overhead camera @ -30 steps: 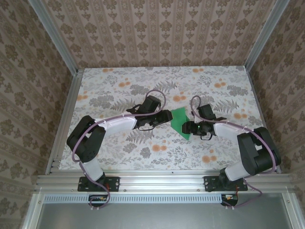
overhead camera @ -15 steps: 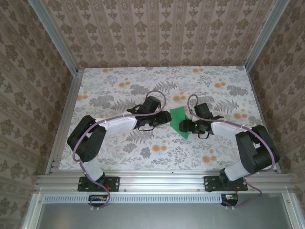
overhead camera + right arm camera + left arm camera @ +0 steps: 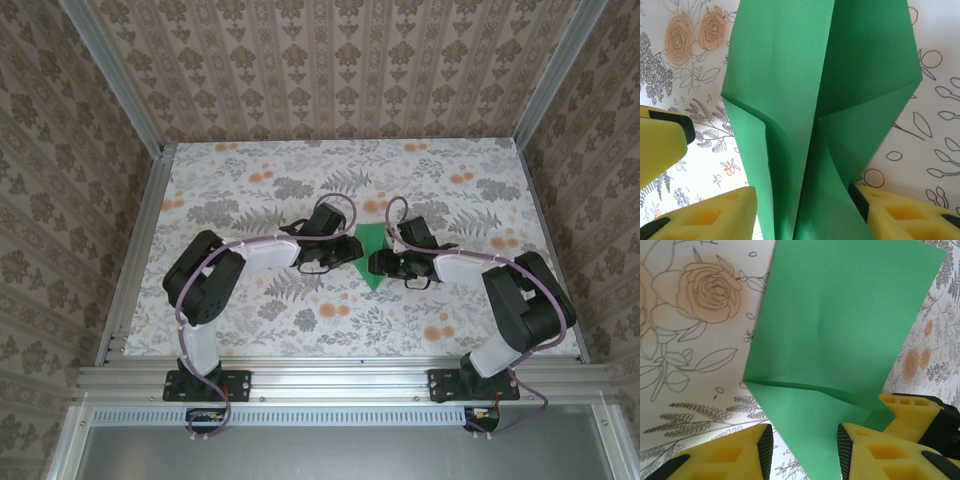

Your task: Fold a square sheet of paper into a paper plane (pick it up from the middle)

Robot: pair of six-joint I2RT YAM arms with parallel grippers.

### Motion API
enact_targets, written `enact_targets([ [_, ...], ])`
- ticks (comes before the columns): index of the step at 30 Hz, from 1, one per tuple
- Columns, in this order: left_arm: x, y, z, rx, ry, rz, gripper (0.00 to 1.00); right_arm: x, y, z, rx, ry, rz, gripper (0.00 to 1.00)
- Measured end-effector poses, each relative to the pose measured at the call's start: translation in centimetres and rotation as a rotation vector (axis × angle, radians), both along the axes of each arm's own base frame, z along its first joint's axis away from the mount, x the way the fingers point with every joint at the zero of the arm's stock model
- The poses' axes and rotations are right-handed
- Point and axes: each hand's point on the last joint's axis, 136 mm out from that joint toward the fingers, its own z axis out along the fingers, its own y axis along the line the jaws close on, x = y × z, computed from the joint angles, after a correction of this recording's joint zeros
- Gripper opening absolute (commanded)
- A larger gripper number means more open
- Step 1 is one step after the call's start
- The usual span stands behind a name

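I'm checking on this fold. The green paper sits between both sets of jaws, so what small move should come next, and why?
Probably close the right jaws gently on the green paper. They stand apart on either side of its raised centre fold, whose flaps are not pressed flat. The left jaws stand open at the paper's left edge and could steady it.

We had bright, even, soft light from above, with only faint shadows under the arms (image 3: 250, 255). Up close the green paper (image 3: 830, 325) was crisp and free of glare, while the yellow fingers (image 3: 705, 215) at six o'clock sat out of focus.
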Motion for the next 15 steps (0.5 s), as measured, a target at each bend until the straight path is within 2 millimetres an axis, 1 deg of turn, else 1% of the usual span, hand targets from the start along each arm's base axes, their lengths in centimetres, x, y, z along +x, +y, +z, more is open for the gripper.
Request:
enact_targets([
  [3,0.1,-0.3,0.0,-0.006,0.0,0.0,0.38,0.4,0.5,0.0,-0.025,-0.015,0.009,0.53],
  [5,0.1,-0.4,0.0,-0.005,0.0,-0.001,0.37,0.5,0.9,-0.1,-0.044,-0.019,0.014,0.51],
  [8,0.1,-0.4,0.0,-0.006,0.003,0.007,0.35,0.7,1.0,-0.2,-0.061,-0.016,0.006,0.45],
  [11,0.1,-0.3,-0.1,-0.003,0.004,0.016,0.34,1.1,1.0,-0.3,-0.07,-0.008,-0.015,0.39],
  [14,0.0,0.2,-0.3,0.013,0.002,0.03,0.34,1.4,1.5,-0.3,-0.066,0.002,-0.031,0.32],
  [15,-0.1,0.5,-0.3,0.018,0.002,0.036,0.34,1.5,1.5,-0.3,-0.065,0.005,-0.037,0.28],
])
